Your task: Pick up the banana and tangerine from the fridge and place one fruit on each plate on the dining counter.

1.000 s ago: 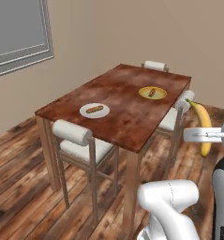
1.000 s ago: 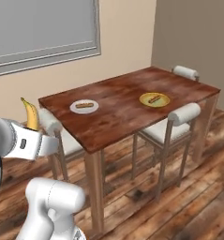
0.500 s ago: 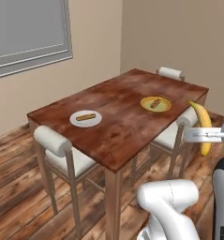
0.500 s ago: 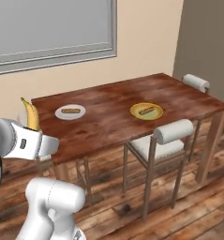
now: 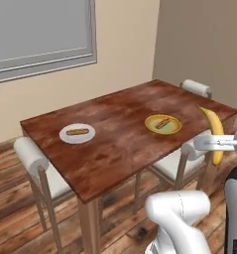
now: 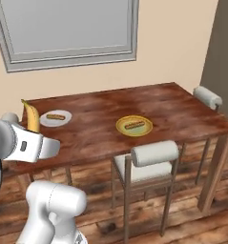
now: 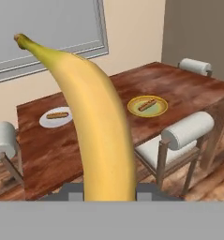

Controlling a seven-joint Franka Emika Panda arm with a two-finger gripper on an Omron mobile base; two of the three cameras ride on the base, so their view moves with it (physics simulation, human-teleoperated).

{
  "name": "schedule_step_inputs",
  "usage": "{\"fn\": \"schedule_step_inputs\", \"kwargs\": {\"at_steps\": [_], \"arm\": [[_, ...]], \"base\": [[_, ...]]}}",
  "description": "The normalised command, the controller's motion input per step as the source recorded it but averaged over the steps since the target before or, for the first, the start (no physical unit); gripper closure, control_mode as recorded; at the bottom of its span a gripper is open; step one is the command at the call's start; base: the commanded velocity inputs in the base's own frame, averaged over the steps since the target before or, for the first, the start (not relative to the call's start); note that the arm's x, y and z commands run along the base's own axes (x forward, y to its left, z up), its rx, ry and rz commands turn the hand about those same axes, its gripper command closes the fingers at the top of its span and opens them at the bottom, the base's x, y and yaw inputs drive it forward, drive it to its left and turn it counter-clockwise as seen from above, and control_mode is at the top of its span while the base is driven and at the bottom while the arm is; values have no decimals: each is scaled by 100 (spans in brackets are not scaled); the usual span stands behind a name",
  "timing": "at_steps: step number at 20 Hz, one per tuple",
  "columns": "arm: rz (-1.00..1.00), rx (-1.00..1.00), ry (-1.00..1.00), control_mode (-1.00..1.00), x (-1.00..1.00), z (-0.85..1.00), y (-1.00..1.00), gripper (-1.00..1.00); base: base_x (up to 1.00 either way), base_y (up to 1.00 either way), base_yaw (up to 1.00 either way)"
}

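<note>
Gripping the banana (image 7: 101, 126) near its lower end, the gripper (image 5: 215, 143) is shut on it and held upright in the air, short of the dining counter (image 5: 122, 139). A slip is possible if the fruit is swung fast, as only one end is clamped. The white plate (image 5: 77, 133) and yellow plate (image 5: 163, 124) each already carry a small brown sausage-like food. A white-cushioned chair (image 6: 146, 163) stands between robot and counter.
</note>
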Motion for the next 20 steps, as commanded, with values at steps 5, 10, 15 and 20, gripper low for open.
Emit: {"fn": "schedule_step_inputs", "kwargs": {"at_steps": [5, 10, 15, 20], "arm": [[0, 0, 0, 100, 0, 0, 0, 100], [0, 0, 0, 100, 0, 0, 0, 100], [0, 0, 0, 100, 0, 0, 0, 100], [0, 0, 0, 100, 0, 0, 0, 100]], "base": [[20, -84, 38], [16, -81, 40], [27, -68, 43], [37, -63, 45]]}}
